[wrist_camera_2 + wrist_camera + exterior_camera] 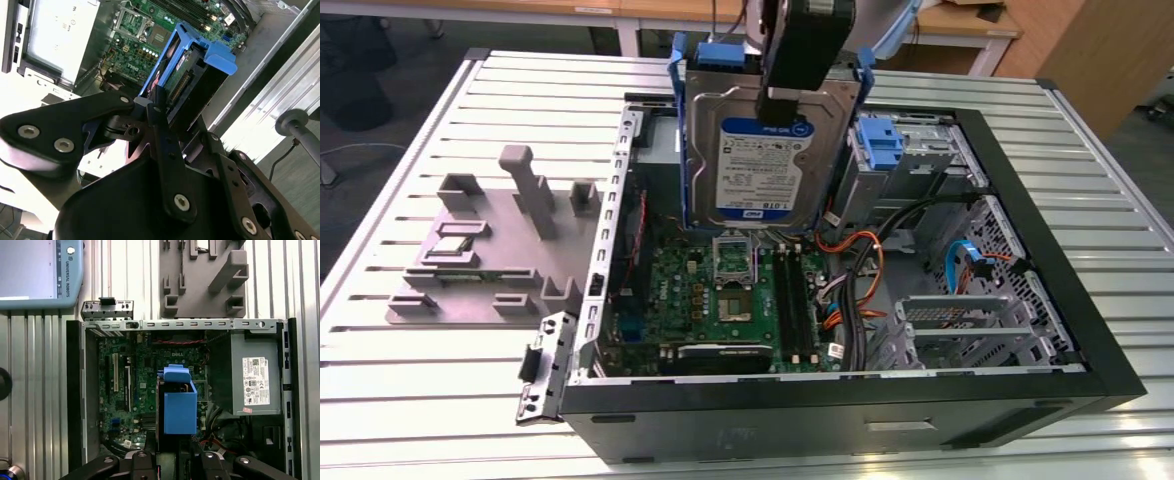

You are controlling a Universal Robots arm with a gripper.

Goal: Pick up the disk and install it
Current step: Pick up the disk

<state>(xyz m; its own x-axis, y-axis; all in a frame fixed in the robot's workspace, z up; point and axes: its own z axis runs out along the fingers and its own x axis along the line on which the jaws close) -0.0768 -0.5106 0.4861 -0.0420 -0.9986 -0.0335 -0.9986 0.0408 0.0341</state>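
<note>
The disk (754, 170), a silver drive with a blue-and-white label in a blue carrier bracket (678, 110), hangs upright above the open computer case (854, 388), over the motherboard (727, 295). My gripper (781, 112) comes down from above and is shut on the disk's upper part. In the second wrist view the fingers (159, 107) clamp the disk (186, 75) edge-on, with the board far below it. In the first wrist view the disk (179, 407) juts out from the gripper (172, 452) over the case interior.
A drive bay with a blue bracket (881, 145) sits at the case's far corner on the exterior view's right. The grey power-supply box (255, 382) fills one end of the case. Cables (861, 265) run beside the board. A grey fixture (494, 250) stands on the slatted table (400, 400).
</note>
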